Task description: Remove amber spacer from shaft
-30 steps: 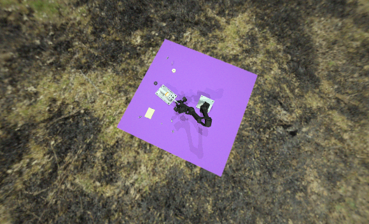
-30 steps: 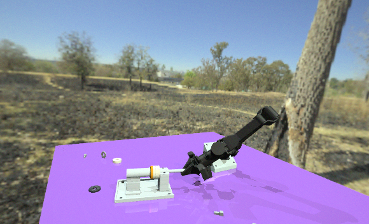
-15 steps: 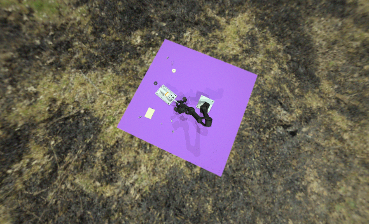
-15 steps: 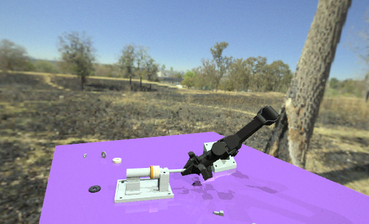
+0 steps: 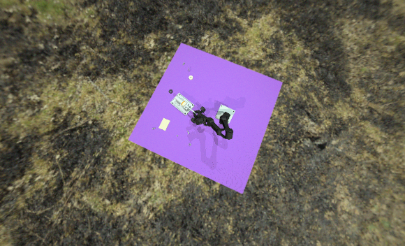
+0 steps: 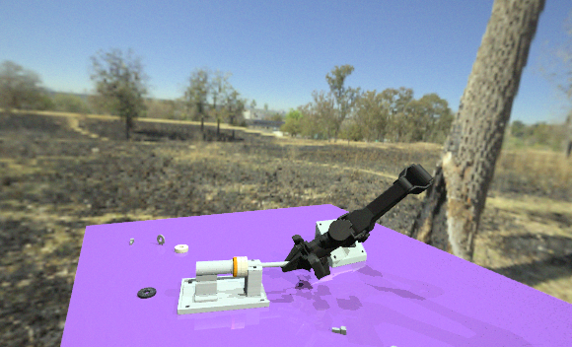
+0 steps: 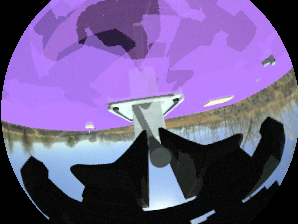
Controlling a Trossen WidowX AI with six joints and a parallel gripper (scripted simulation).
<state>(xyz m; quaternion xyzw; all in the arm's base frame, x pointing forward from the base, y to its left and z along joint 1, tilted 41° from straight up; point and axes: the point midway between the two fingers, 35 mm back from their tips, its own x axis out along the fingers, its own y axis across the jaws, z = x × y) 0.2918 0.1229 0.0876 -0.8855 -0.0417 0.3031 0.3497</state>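
Gripping the free end of the shaft (image 6: 273, 264) (image 7: 160, 157), the black gripper (image 5: 195, 115) (image 6: 285, 266) (image 7: 152, 132) has its fingers closed on the rod at the side of the upright post (image 6: 254, 280) away from the big housing block (image 6: 214, 267). The shaft runs from the fingers to that post. The amber spacer (image 5: 183, 103) (image 6: 235, 266) sits up in line with the shaft, between the housing and a cream spacer section (image 6: 243, 266), its face next to the housing; it is off the table. The cream section lies between the amber ring and the post. Housing and post both stand on a pale base plate (image 5: 176, 104) (image 6: 223, 307) (image 7: 175, 98), which rests flat on the purple table (image 5: 250, 94) (image 6: 126, 315) (image 7: 50, 95).

Near the plate, a dark ring (image 5: 170, 91) (image 6: 140, 294) lies flat on the table. A white ring (image 5: 189, 78) (image 6: 180, 250) lies farther off, and a thin grey ring (image 6: 158, 240) stands on edge beyond it. A pale yellow rectangle (image 5: 164, 124) (image 7: 218, 101) lies on another side of the plate. The black arm (image 5: 213, 125) (image 6: 383, 202) slopes down toward the shaft.
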